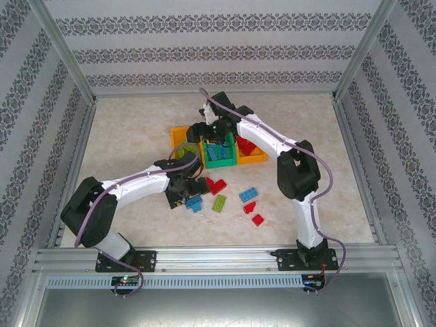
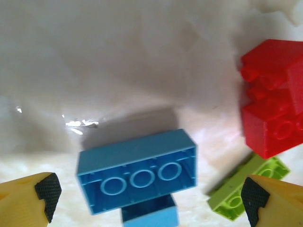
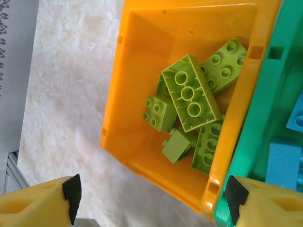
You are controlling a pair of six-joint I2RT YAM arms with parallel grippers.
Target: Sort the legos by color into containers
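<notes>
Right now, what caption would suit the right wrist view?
Open pincer hovering over an orange bin of green bricks, beside a green bin.

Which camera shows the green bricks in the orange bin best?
The right wrist view: it looks straight down into the orange bin, green bricks large and unobstructed. The top external view gives a small, distant glimpse.

Left claw (image 2: 149,196) and right claw (image 3: 153,194) both gape wide, apparently empty.
</notes>
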